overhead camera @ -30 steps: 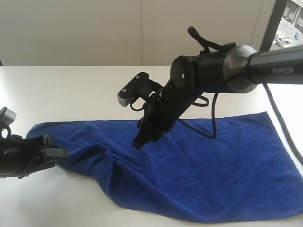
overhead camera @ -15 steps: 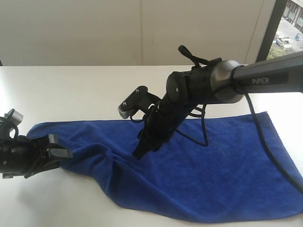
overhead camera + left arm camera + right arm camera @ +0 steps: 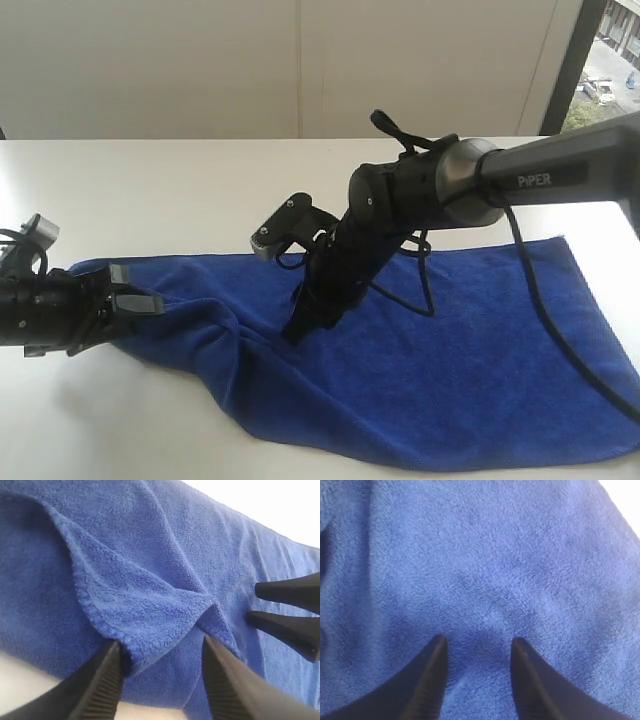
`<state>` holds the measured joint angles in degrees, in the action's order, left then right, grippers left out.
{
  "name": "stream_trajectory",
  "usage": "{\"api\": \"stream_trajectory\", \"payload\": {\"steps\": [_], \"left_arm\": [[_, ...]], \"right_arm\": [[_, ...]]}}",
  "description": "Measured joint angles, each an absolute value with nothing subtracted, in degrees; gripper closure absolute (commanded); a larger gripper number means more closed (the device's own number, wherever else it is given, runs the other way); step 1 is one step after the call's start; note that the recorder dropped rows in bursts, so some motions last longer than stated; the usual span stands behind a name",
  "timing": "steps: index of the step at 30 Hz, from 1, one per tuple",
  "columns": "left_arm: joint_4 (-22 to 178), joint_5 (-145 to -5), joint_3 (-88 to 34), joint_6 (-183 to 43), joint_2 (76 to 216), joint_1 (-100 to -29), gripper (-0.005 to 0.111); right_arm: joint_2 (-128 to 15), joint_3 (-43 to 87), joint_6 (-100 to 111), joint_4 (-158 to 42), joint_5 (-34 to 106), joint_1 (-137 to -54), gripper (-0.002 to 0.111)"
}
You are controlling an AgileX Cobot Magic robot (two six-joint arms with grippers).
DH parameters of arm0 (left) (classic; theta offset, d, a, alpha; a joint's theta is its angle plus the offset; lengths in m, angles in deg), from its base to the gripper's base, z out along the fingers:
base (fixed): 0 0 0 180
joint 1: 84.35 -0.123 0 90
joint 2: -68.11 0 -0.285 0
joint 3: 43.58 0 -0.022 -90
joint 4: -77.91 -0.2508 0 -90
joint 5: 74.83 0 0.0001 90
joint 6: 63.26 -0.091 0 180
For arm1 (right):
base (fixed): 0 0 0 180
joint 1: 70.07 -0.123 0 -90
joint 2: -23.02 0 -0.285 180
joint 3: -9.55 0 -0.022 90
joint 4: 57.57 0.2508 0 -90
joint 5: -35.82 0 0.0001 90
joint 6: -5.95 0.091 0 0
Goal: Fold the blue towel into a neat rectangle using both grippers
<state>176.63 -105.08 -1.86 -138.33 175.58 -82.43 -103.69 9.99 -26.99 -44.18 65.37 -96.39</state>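
Advance of the black left gripper [image 3: 160, 647] onto the royal-blue plush towel [image 3: 450, 350] puts its spread fingers [image 3: 107, 680] astride a raised fold [image 3: 150, 610], while the black right gripper [image 3: 478, 640] holds its fingers likewise spread mid-cloth: grasp likely next.

1. The exterior view stands off the arms, a little above the table [image 3: 150, 190]. It faces across the table to the pale wall [image 3: 150, 70] at 12 o'clock. From there it takes in the left claw [image 3: 133, 290] at 9 o'clock and the right claw [image 3: 295, 335] near the middle.
2. The left wrist view sits behind the left claw, very close to the blue towel [image 3: 480, 350], and faces toward the right claw.
3. The right wrist view looks steeply down between its own fingers, almost on the cloth.
4. The exterior and left wrist views both show the right claw's tips and the towel around them.
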Motion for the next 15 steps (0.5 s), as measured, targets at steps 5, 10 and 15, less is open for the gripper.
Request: {"api": "stream_trajectory", "payload": {"steps": [5,10,15], "left_arm": [[176.63,-105.16,-2.29,-138.33,175.58,-82.43,0.053],[176.63,-105.30,-2.29,-138.33,177.03,-82.31,0.053],[176.63,-105.30,-2.32,-138.33,179.50,-81.11,0.053]], "right_arm": [[-104.08,9.99,-26.99,-44.18,65.27,-96.39,0.069],[-104.08,9.99,-26.99,-44.18,64.96,-96.39,0.069],[-104.08,9.99,-26.99,-44.18,64.92,-96.39,0.069]]}}
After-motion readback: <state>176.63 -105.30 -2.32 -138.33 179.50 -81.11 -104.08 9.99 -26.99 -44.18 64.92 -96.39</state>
